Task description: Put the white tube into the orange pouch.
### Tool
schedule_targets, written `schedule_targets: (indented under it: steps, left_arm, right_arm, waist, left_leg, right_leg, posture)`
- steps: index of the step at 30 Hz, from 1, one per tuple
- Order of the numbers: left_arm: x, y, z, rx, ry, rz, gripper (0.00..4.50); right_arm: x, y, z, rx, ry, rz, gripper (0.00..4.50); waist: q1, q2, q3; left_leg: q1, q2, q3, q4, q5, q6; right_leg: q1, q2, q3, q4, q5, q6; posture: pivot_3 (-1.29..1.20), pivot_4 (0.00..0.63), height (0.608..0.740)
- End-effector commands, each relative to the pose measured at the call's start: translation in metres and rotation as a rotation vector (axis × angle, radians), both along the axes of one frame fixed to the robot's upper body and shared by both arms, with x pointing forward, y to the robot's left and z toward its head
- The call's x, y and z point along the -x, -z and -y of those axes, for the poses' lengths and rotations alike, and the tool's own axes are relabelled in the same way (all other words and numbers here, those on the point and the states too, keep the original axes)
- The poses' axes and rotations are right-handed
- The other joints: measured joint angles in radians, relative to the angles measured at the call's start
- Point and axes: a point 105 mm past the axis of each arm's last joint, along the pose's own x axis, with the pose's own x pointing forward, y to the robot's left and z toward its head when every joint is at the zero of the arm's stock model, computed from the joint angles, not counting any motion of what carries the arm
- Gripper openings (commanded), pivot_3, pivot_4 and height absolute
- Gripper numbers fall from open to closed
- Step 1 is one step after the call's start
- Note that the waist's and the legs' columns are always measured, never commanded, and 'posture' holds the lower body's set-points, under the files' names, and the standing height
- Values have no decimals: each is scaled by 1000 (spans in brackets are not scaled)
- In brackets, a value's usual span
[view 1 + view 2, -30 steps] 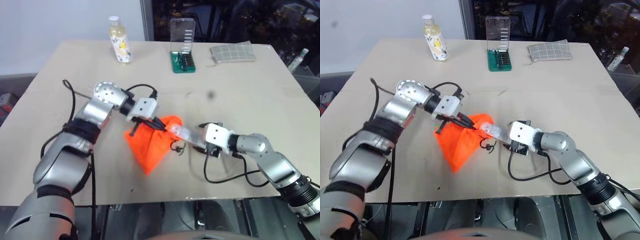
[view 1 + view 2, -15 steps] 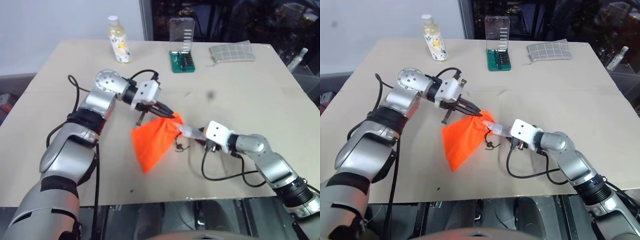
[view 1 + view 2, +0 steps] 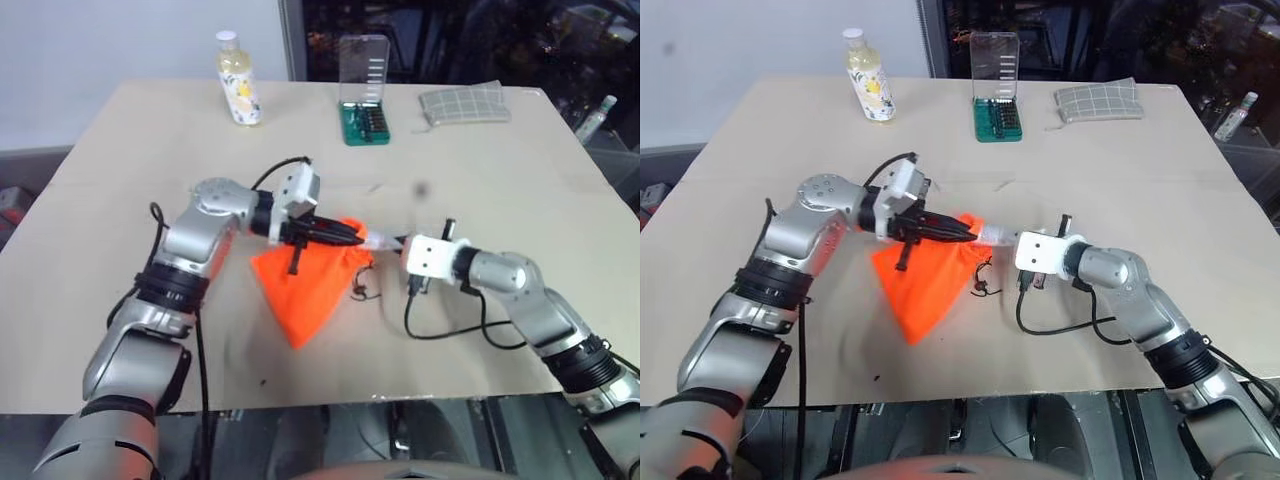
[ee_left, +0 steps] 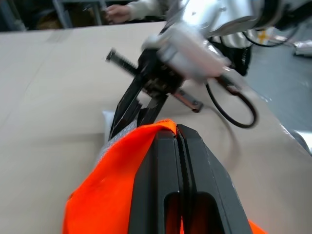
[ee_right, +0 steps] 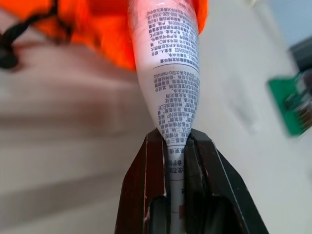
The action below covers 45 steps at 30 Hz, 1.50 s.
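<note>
The white tube (image 5: 170, 83), a slim, flattened squeeze tube printed with rows of fine dark text, is pinched by its crimped tail between the two dark fingers of the right gripper (image 5: 176, 146), which are pressed tight against it. It is held just above the tabletop at the mouth of the orange pouch (image 3: 308, 283), its far end laid against, or just inside, the bright fabric; how far it is tucked in cannot be told. A pinkish cast from the pouch is seen on the tube's far end. The pouch, a soft neon-orange bag with a thin black cord (image 3: 362, 292) curled beside it, is gripped at its upper edge by the left gripper (image 3: 345, 235), whose black fingers are closed flat together on the cloth, and its lower corner is left trailing on the table (image 3: 500, 180). The two grippers are brought nearly tip to tip over the pouch's opening. Along the far side of the tan tabletop, well apart from the arms, a yellowish bottle (image 3: 240, 80) with a white cap, a green bit set (image 3: 364, 95) with a clear lid raised, and a grey checked cloth pouch (image 3: 464, 104) are lined up.
</note>
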Motion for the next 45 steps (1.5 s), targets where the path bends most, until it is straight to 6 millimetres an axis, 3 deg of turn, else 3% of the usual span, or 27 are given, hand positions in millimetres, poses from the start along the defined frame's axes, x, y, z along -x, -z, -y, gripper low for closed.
schedule_targets:
  steps: [1,7,15,20,27,31,37,45]
  left_arm:
    - [-10,-9,3,35,-87,0,0]
    - [-26,-7,6,27,-191,-60,0]
    - [-18,-13,14,60,-167,-77,0]
    - [-19,-31,11,74,-192,-10,0]
    - [-19,-37,21,74,-169,25,0]
    - [-17,-30,26,62,-147,8,0]
    - [-15,-23,31,51,-132,-4,0]
    - [-20,-21,35,53,-141,6,0]
  right_arm:
    - [6,-24,-8,28,-91,125,18]
    - [21,-24,-11,126,-249,173,18]
    - [15,-22,-25,161,-355,203,18]
    - [9,-16,5,240,-299,159,18]
    - [12,-26,6,219,-290,154,18]
    - [1,-31,-10,136,-235,138,18]
    - [-21,-21,-26,82,-97,103,18]
    - [-12,-11,-65,47,-169,34,18]
  waist:
    - [1,0,0]
    - [0,0,0]
    - [-2,0,0]
    - [5,0,1]
    - [-1,0,1]
    - [-4,0,1]
    - [3,1,1]
    - [-2,1,1]
  left_leg:
    - [0,0,0,0,0,0]
    - [0,0,0,0,0,0]
    - [1,0,0,0,0,0]
    - [0,-1,0,0,0,0]
    - [1,-1,0,0,0,0]
    - [2,-1,0,0,0,0]
    - [1,-1,0,0,0,0]
    - [1,-1,0,0,0,0]
  right_leg:
    - [0,0,0,0,0,0]
    - [0,0,0,0,0,0]
    - [0,1,0,0,0,0]
    - [1,0,0,0,0,0]
    - [1,0,0,0,0,0]
    - [2,0,0,1,0,0]
    - [1,0,0,1,2,3]
    - [1,0,0,1,2,4]
  posture:
    - [0,150,740]
    - [0,150,740]
    - [0,150,740]
    - [0,150,740]
    - [0,150,740]
    - [0,150,740]
    - [0,150,740]
    - [0,150,740]
